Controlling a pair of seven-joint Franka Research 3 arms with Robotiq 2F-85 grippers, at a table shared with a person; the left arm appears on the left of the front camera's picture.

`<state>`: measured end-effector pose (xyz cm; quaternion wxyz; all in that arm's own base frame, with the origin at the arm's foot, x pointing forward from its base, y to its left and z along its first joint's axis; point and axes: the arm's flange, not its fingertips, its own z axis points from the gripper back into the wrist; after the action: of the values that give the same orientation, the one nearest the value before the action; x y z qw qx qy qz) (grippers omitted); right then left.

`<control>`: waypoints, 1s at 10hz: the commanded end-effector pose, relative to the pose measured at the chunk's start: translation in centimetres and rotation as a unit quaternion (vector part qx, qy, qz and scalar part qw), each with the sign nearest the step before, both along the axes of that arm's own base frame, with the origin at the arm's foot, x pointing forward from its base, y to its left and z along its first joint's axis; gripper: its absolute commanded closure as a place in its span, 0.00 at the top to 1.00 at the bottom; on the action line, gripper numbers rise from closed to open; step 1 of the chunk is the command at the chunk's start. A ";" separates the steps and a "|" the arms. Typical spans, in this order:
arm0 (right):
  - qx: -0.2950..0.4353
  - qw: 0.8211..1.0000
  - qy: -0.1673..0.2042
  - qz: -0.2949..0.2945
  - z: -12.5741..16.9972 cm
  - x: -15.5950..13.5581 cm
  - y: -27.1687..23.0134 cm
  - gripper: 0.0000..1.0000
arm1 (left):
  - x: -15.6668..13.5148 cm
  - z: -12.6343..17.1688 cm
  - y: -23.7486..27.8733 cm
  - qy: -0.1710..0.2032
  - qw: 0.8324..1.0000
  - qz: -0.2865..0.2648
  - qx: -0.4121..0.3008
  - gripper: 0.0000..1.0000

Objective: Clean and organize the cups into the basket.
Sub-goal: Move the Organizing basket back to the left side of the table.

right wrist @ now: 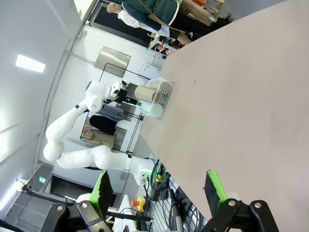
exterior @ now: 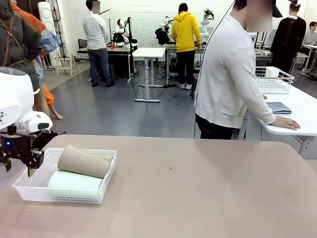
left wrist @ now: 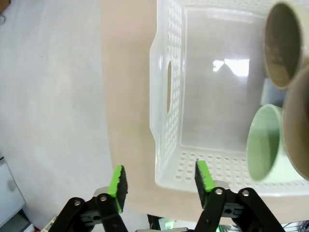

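One basket [exterior: 34,187] sitting on table [exterior: 198,198]; holding three cups: two tan-brown cups [left wrist: 282,43], one mint cup [left wrist: 263,145]. Two grippers showing.

Front and wrist views, shared basket [exterior: 29,188]

basket [exterior: 34,191]: white plastic, lattice-pierced sides, faintly glossy floor
tan cup [exterior: 84,161]: matt, smooth
mint cup [exterior: 74,180]: matt, smooth, pale
table [exterior: 198,198]: smooth, dull beige top
left gripper [left wrist: 159,186]: black hard fingers, green pads [left wrist: 203,175] that look rubbery
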<state>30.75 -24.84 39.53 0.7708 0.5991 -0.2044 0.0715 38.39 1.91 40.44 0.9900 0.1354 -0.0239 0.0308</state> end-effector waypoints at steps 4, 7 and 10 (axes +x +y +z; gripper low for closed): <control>-0.001 1.000 -0.004 -0.001 -0.1 0.0 0.1 1.00 | -3.6 9.9 -4.5 -0.034 0.998 0.052 0.005 1.00; -0.001 1.000 -0.004 -0.001 -0.1 0.0 0.1 1.00 | -3.9 10.5 -5.3 -0.037 0.997 0.068 -0.004 1.00; -0.001 1.000 -0.004 -0.001 -0.1 0.0 0.1 1.00 | -4.2 10.9 -5.3 -0.035 0.998 0.060 -0.002 1.00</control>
<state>30.76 -24.83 39.53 0.7708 0.5991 -0.2044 0.0716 34.59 -4.91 49.96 0.9843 0.1208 -0.0430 0.1211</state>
